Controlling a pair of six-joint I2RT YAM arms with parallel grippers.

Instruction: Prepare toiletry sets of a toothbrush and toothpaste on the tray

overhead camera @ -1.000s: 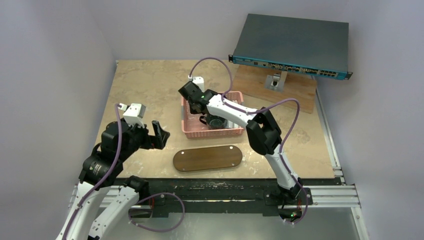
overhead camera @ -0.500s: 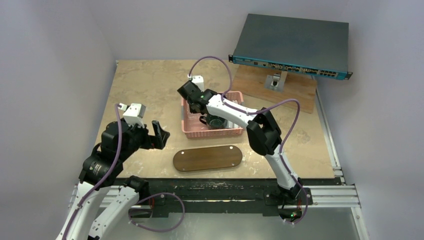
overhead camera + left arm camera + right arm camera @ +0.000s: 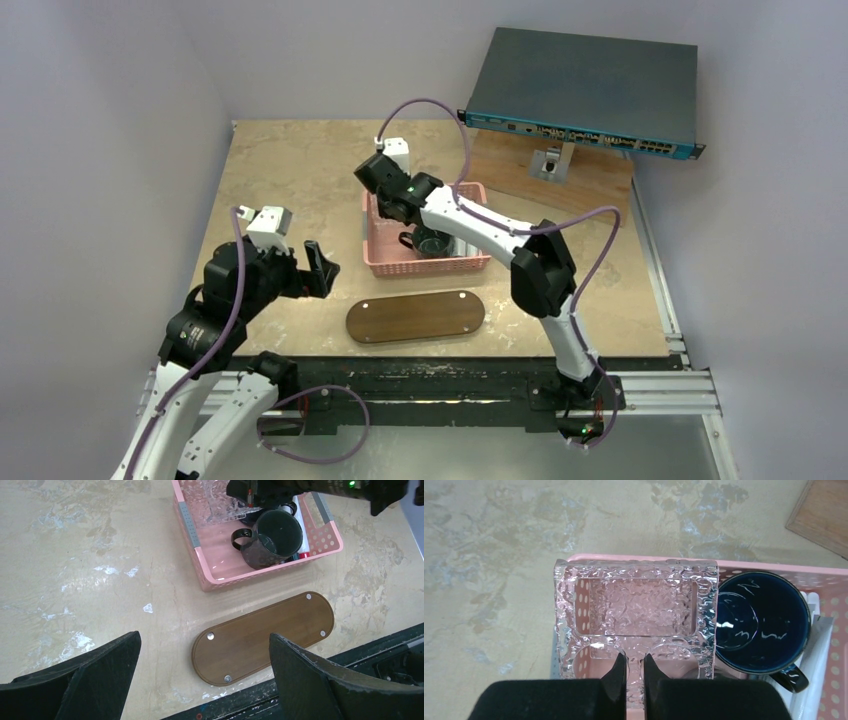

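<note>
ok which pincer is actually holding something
The right pincer: it is shut on the rim of the clear textured dish at the pink basket. The left pincer is wide open, holding nothing.

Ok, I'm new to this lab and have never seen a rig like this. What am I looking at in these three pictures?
Two robot arms are bolted at the near edge of a table, and each ends in a two-finger gripper. The wide picture comes from a fixed camera above and behind them. The other two come from a camera on each wrist, so the dark shapes at the bottom of those are that arm's own fingers. On the table sit a pink basket and, nearer the arms, a brown wooden tray with nothing on it. The basket holds a dark mug. The right gripper is over the basket, its fingers closed on the edge of a clear bumpy dish. The left gripper hangs wide open above the table and holds nothing.
</note>
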